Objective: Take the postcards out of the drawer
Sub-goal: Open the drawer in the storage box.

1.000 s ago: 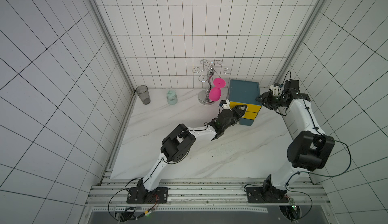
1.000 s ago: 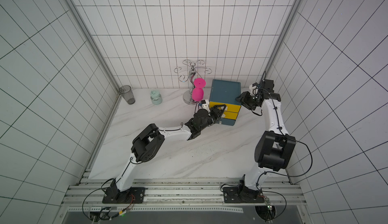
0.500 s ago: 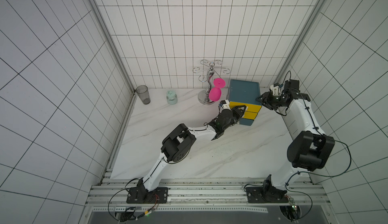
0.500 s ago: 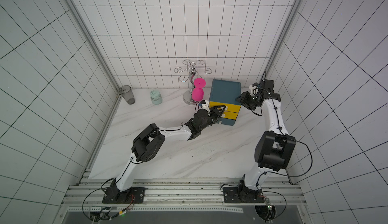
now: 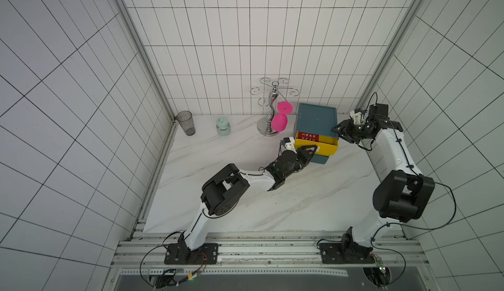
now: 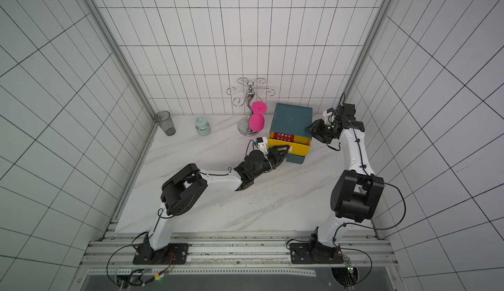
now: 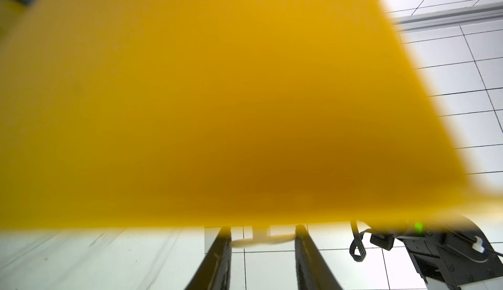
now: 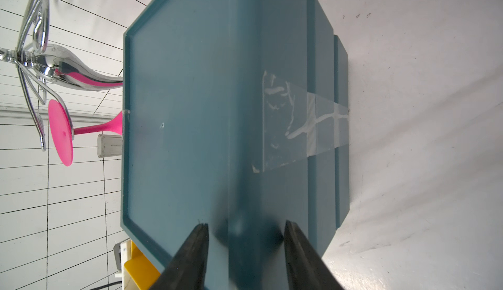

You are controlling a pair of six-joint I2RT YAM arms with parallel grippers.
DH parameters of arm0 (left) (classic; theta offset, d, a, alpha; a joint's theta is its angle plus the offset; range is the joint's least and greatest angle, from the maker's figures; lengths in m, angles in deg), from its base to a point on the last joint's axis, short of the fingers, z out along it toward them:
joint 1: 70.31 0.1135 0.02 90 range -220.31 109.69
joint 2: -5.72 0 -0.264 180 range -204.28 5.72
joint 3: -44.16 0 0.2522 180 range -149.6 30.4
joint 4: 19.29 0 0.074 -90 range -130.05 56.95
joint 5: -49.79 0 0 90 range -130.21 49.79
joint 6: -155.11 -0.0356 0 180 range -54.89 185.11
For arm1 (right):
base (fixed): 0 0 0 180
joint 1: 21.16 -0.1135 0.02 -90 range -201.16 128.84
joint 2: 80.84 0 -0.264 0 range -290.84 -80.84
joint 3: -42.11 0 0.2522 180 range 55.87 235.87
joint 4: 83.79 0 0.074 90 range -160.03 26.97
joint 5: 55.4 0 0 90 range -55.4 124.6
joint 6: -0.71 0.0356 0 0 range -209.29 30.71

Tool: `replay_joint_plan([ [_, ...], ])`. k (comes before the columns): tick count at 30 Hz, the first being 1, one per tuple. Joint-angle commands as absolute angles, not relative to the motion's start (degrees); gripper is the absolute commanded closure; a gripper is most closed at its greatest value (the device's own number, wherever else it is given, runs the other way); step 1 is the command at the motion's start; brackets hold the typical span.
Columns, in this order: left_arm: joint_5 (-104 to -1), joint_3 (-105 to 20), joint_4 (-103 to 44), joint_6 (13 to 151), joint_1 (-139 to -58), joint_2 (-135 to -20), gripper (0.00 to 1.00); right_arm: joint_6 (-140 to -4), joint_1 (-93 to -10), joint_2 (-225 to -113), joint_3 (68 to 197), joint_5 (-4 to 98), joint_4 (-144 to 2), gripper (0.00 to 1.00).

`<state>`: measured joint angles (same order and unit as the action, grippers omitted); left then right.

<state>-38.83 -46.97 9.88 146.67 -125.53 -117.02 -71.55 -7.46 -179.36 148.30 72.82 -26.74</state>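
Nearest you, the marble bench (image 5: 313,199) runs back from the two arm bases, and both arms reach across it to the far right corner.

Your left gripper (image 5: 314,150) is at the front of the yellow drawer (image 5: 326,148). The left wrist view is almost filled by that blurred yellow front. Below it a pale handle (image 7: 262,238) sits between the two dark fingers (image 7: 220,256). The jaws are narrowed onto the handle, and its ends meet both fingers.

The drawer stands pulled out from the teal cabinet (image 5: 316,117). The postcards (image 5: 307,136) lie inside it, on the side nearer the glass rack. You see a red face with white lettering in both top views. Its rear part runs under the cabinet's top, and I cannot tell how many cards are stacked there.

Your right gripper (image 5: 337,130) is at the cabinet's upper edge, on the side away from the rack. Its jaws stand part-way apart astride that edge, one finger over the top and one down the side wall. Whether they pinch it or only rest there, I cannot tell. Clear tape (image 8: 299,122) crosses that side wall.

Just beside the cabinet stands a chrome glass rack (image 5: 270,104) with a pink goblet (image 5: 279,121) hanging bowl-down from it. Further along the back wall come a mint jar (image 5: 223,126) and a grey tumbler (image 5: 186,123) in the corner.
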Motion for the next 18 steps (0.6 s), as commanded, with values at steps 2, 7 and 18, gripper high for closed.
replay_joint_plan([
  [2, -39.22, -43.21, 9.24, 146.53, -126.87, -113.91, 0.64, -72.06, -7.97, -179.56, 149.03, 73.37, -25.69, 0.52],
  [7, -40.50, -39.98, 11.29, 148.46, -127.61, -112.63, 0.63, -72.22, -7.97, -179.79, 148.95, 73.32, -25.39, 0.52],
  [18, -41.15, -33.06, 9.41, 147.00, -129.89, -107.13, 0.63, -72.14, -7.97, -180.32, 149.28, 73.10, -25.37, 0.52],
])
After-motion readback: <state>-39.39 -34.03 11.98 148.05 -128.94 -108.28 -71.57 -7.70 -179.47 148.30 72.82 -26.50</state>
